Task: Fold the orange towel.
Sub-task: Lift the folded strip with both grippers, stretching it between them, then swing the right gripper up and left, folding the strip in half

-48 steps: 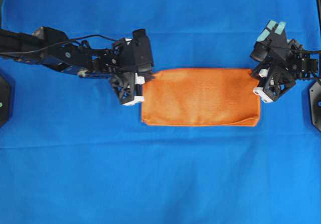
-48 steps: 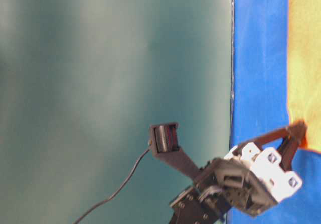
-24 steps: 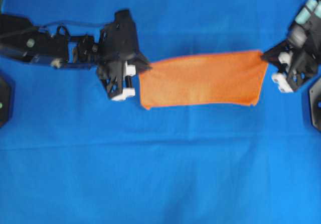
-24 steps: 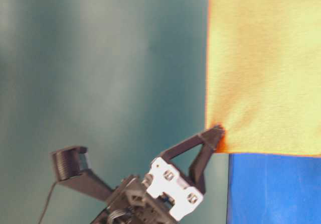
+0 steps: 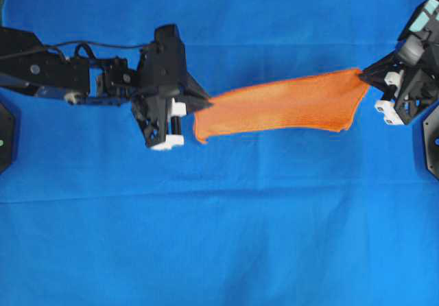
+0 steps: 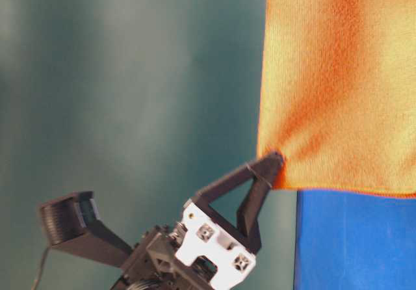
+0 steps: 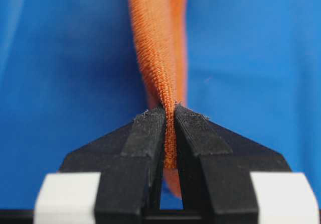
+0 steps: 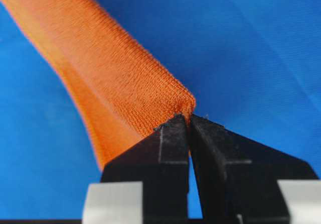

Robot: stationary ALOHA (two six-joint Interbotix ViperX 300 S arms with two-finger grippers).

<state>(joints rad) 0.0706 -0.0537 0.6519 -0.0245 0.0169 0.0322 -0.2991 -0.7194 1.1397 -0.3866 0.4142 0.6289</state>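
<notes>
Orange towel [image 5: 281,103] no longer flat on table [image 5: 219,237]: lifted off, hanging stretched btwn left gripper [image 5: 208,102] & right gripper [image 5: 361,76]. Both grippers moved up w/ its corners; right one shifted toward the view's edge.

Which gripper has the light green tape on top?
The right gripper, pinching the orange towel; pale green tape shows above it. The left gripper is black and white only.

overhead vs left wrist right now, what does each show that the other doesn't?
Overhead only: both arms at once, the right claw pinching the far end of the orange towel, which hangs stretched between the two above the blue cloth. Left wrist only: the close-up of the pinch, with the towel's doubled edge squeezed between the fingertips. Both: left claw shut on the towel, blue cloth behind.
</notes>
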